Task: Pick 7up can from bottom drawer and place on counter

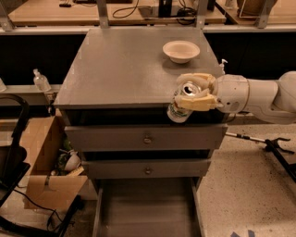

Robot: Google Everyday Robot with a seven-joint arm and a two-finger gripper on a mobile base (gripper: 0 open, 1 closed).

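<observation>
My gripper (190, 91) comes in from the right on a white arm and is shut on the 7up can (181, 104), a whitish can with green print and a shiny lid. The can is tilted and held in the air at the front right edge of the grey counter (125, 69), its lower end in front of the counter's edge. The bottom drawer (145, 210) stands pulled open below, its grey floor bare.
A cream bowl (181, 50) sits at the back right of the counter. Two shut drawer fronts with knobs (147, 138) are under the counter. A cardboard box (48, 162) with clutter stands on the floor at left. A wooden desk with cables (134, 9) lies behind.
</observation>
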